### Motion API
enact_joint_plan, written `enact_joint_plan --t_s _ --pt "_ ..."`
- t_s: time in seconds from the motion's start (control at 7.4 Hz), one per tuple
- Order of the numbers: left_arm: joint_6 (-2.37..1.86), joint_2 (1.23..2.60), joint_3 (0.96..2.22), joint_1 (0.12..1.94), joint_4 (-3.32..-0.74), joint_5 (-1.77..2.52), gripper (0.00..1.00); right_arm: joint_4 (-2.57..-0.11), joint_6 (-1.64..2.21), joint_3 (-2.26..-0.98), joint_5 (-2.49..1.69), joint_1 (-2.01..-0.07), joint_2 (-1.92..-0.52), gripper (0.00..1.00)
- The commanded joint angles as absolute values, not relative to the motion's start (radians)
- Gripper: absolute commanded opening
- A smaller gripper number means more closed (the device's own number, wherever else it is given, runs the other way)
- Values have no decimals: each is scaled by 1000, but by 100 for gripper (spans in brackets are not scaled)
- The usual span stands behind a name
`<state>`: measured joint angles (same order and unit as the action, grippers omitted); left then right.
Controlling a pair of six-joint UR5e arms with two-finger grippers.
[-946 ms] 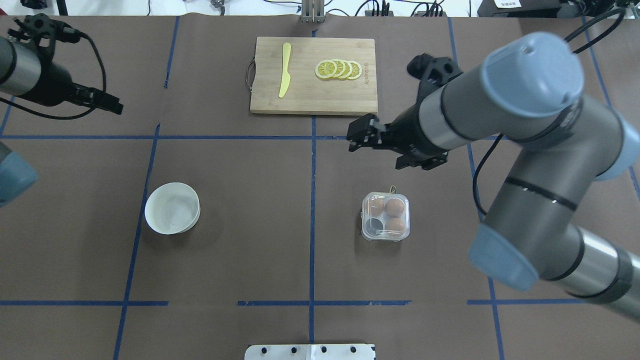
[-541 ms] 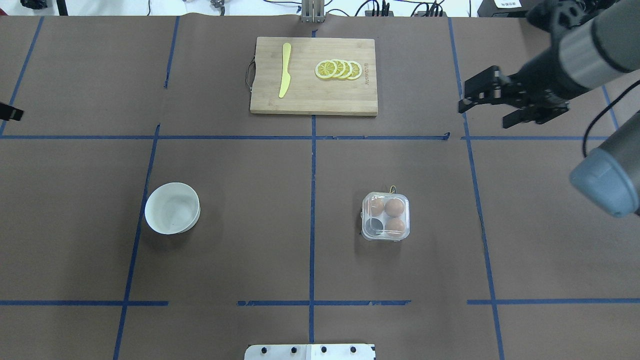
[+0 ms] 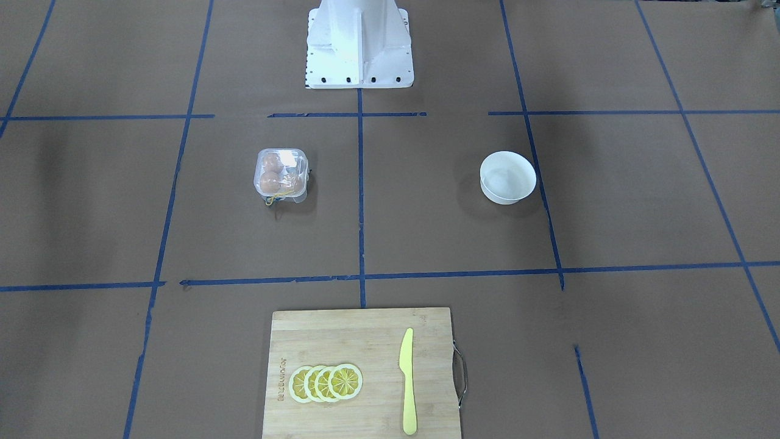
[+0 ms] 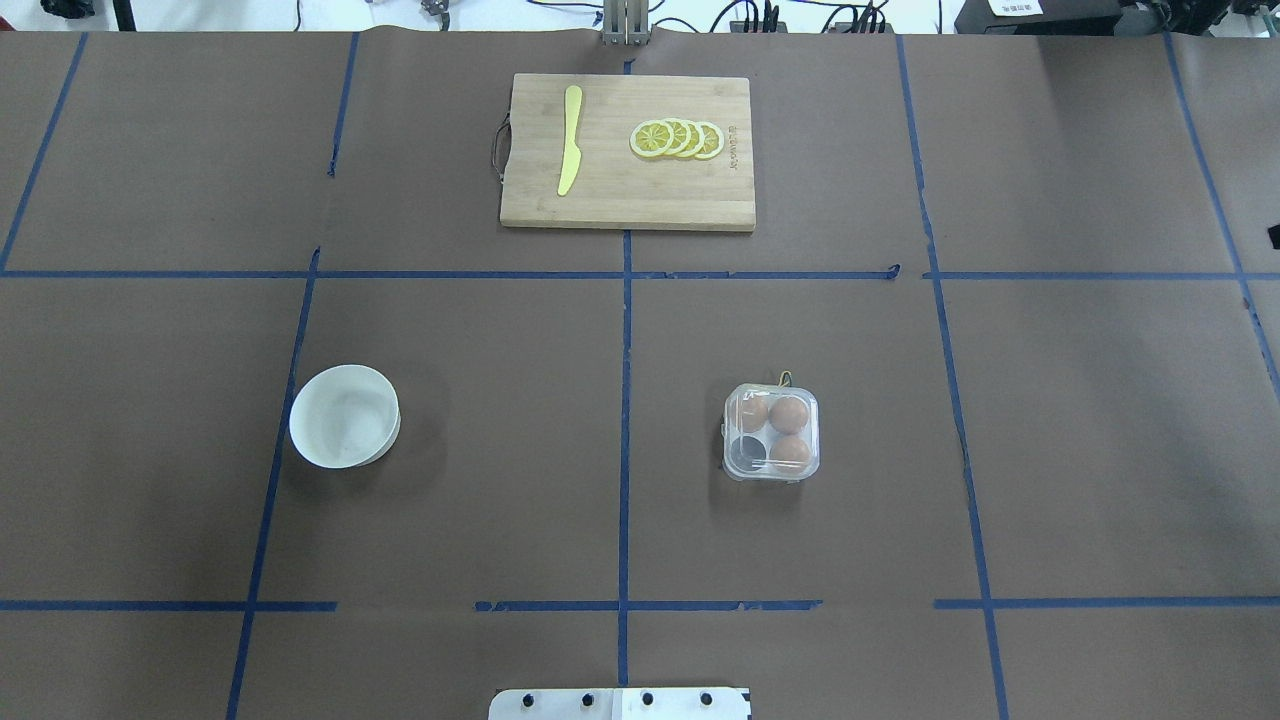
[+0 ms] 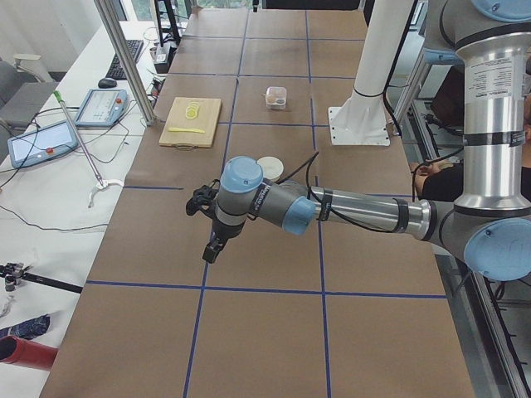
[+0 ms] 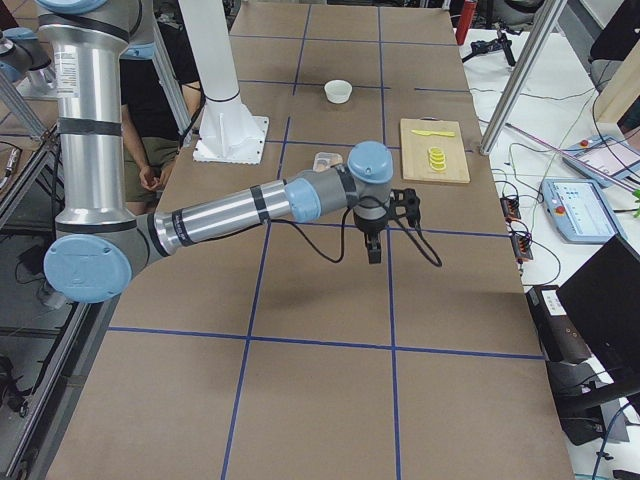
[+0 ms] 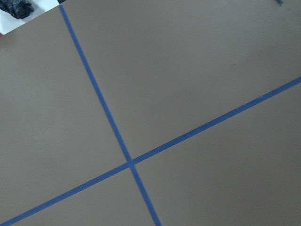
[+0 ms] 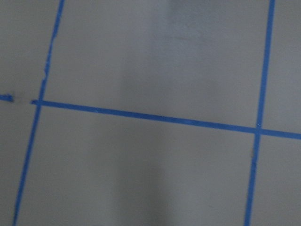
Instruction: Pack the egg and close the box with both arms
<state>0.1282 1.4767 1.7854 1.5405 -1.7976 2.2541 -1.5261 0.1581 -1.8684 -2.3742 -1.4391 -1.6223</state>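
- The brown paper-covered table (image 4: 150, 450) is viewed steeply from above, behind the white base block (image 4: 620, 703).
- It is faced from the opposite side; the rectangular bamboo cutting board (image 3: 365, 341) and clear plastic egg carton (image 3: 281, 173) are shared.
- Its length is seen from either end.
- Blue tape lines (image 7: 130, 162) are shown close up by both wrist cameras.

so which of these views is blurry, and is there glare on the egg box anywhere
Right wrist view: soft all over, the tape lines smeared, with a dim shadow band down the middle. Left wrist view: sharp. Front-facing view: white glare on the lid of the box hides part of its cells. Overhead view: no strong glare, and the eggs read clearly.
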Motion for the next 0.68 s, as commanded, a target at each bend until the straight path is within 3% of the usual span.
enact_joint_plan --t_s 0.0,0.14,0.54 --pt "91 1486 1781 1575 -1652 2256 100 -1545 -23 -1832 -2367 -1489 -1715 100" --pt "-122 1482 1782 1572 -1661 2258 100 -1543 -23 -1836 -2370 -1488 -1720 100" --pt "26 1399 1781 1571 -1683 2258 100 -1539 -11 -1832 -2378 -1488 -1709 100"
